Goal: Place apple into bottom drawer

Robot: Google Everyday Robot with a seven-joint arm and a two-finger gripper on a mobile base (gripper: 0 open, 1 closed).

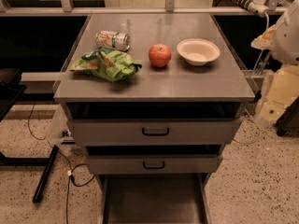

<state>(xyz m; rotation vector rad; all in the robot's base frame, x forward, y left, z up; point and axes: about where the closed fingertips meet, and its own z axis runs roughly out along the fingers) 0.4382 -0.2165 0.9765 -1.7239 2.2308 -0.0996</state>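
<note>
The apple (160, 55) sits on the grey table (187, 85), about midway across and roughly midway between the far and near edges. Just right of it, apart from it, stands a white bowl (198, 51). To the apple's left lies a crumpled green bag (106, 64). Beyond the bag a can (112, 39) lies on its side, its print too blurred to read.

Under the tabletop is a dark slot whose inside is lost in shadow. Below it come two grey drawer fronts, the top drawer (117, 132) and the middle drawer (187, 164), each with a black handle. Both stand slightly out from the frame.

The bottom drawer (154, 199) is pulled out toward the near side. Its flat grey floor and side rails show, but the picture's lower edge cuts off its near end and its front is out of sight.

At the right edge pale white and yellowish parts of the robot arm (286, 36) are partly cut off by the frame. The gripper (270, 110) hangs at their lower end, just beside the table's near right corner and well apart from the apple. Its shape is hard to make out, and I cannot tell whether it is spread or pressed together.

On the speckled floor to the left lie thin cables (70, 176) and a black bar (44, 174).
</note>
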